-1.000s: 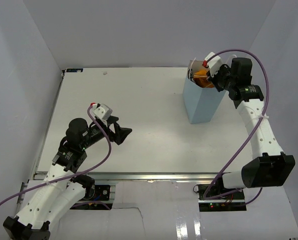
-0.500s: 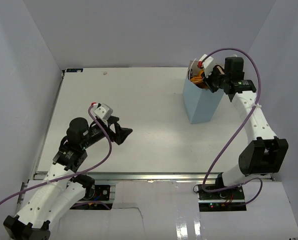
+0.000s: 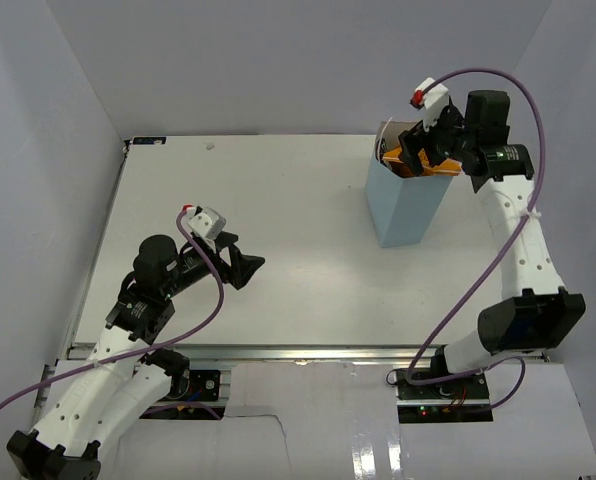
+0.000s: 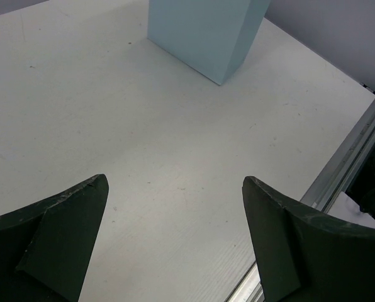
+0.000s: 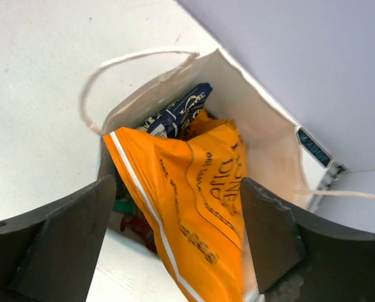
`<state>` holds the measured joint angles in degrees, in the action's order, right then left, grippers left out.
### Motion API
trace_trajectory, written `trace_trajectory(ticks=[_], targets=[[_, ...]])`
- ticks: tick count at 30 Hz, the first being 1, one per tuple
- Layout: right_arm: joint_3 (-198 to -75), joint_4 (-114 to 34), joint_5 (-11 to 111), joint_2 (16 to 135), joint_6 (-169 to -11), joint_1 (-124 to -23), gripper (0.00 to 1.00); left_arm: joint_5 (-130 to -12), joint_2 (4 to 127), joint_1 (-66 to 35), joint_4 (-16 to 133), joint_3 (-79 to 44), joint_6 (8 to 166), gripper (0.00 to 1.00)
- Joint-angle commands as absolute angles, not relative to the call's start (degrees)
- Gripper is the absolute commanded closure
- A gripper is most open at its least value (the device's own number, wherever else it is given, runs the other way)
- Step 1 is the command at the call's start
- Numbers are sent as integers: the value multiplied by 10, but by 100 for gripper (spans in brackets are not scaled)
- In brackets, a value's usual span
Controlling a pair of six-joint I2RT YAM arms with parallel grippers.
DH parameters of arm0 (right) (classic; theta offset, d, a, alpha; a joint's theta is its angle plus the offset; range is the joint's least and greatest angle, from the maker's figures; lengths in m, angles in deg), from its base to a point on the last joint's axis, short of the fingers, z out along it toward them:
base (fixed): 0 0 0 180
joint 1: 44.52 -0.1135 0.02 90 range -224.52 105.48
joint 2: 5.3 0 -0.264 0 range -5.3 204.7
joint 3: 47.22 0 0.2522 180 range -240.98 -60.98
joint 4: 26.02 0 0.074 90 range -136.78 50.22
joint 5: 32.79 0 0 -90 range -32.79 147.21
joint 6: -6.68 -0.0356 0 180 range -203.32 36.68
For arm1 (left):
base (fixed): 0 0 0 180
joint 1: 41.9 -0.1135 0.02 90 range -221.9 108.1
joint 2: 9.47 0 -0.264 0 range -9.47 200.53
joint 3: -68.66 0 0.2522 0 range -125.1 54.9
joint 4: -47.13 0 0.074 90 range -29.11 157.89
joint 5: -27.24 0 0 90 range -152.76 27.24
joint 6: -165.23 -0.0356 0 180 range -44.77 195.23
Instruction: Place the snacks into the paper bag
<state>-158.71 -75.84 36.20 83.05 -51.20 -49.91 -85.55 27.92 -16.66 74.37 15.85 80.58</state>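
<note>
The light-blue paper bag (image 3: pixel 408 205) stands upright at the back right of the table; the left wrist view shows it ahead (image 4: pixel 200 31). My right gripper (image 3: pixel 423 150) hovers just over its mouth, open (image 5: pixel 177 182). Below the spread fingers, the long orange chip bag (image 5: pixel 200 201) stands in the bag and sticks out of the top (image 3: pixel 394 156). Neither finger presses on it. A blue-and-white packet (image 5: pixel 181 113), a green one (image 5: pixel 124 206) and a red one (image 5: pixel 137 226) lie deeper inside. My left gripper (image 3: pixel 246 268) is open and holds nothing, high over the table, left of its middle.
A white cord handle (image 5: pixel 131 60) arches over the paper bag's far rim. The table's metal front rail (image 4: pixel 357 145) shows in the left wrist view. Grey walls enclose the table on three sides, near the bag at the right.
My right gripper has gone from shut to open and risen slightly above the bag's mouth, letting go of the orange chip bag. The left arm has not moved.
</note>
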Motion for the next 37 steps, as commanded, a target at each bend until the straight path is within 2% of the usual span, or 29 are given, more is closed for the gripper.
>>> trace_trajectory(ticks=[1,3,5,10,14,16,19,22,26,30,37], targets=[[-1601,-749,363,749,-560,-502,12,-844,274,-167,740,158,800,2],[-1553,-742,353,700,-582,-503,4,-845,280,-167,741,157,799,2],[-1508,-739,334,643,-591,-502,2,-842,283,-167,743,157,799,2],[-1331,-710,242,492,-581,-502,1,-841,284,-167,743,157,799,2],[-1183,-734,86,386,-519,-502,10,-844,285,-167,741,157,798,2],[-1126,-678,54,358,-580,-502,10,-847,288,-167,742,158,798,2],[-1034,-583,130,330,-641,-492,10,-848,289,-167,742,159,798,2],[-984,-533,304,295,-724,-483,10,-833,283,-167,744,159,800,2],[-936,-519,435,268,-751,-479,10,-810,285,-167,744,161,801,2],[-936,-530,477,262,-775,-479,10,-795,289,-167,748,161,800,2],[-927,-520,463,232,-769,-479,10,-783,296,-167,752,162,798,2]])
